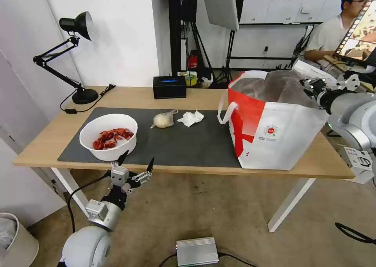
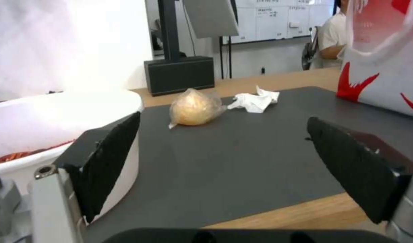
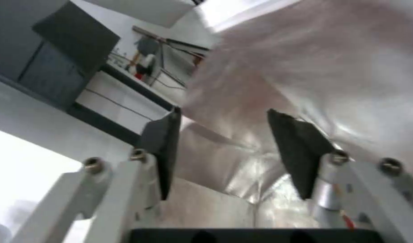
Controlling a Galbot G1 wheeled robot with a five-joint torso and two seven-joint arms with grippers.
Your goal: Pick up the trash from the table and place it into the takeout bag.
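Observation:
On the table's dark mat lie the trash items: a white bowl of red shells at the left, a knotted clear bag with a whitish lump and a crumpled tissue mid-mat. The takeout bag stands upright at the right end. My left gripper is open at the table's near edge, just right of the bowl, facing the knotted bag and tissue. My right gripper hovers at the bag's right rim, open and empty over the foil lining.
A black box sits at the table's back edge and a black desk lamp at the back left corner. A metal unit lies on the floor in front of the table. A person sits behind the bag at the far right.

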